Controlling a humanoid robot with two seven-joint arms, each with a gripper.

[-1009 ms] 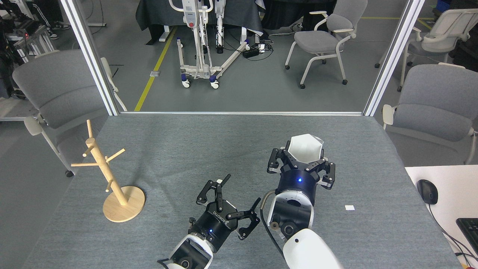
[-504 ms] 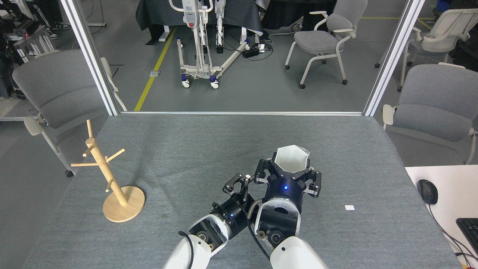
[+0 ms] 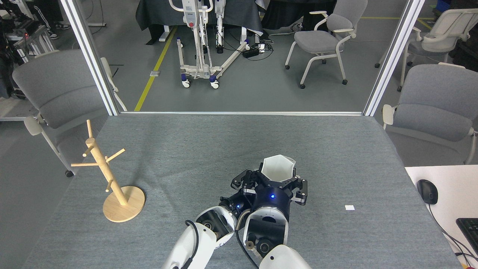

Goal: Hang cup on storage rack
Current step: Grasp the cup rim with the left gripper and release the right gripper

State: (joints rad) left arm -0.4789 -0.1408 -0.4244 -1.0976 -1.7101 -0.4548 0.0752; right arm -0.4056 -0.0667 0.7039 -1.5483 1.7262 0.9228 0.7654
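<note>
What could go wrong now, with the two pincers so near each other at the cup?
1. The left pincer crowds the right pincer gripping the white hexagonal cup; they may collide.
2. A handover could drop the cup.
3. The wooden mug tree stands far left, near the table edge; a bump might topple it.

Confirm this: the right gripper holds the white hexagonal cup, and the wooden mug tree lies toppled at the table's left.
Not quite. In the head view the light wooden mug tree stands upright on its round base; the right gripper does hold the white hexagonal cup.
</note>
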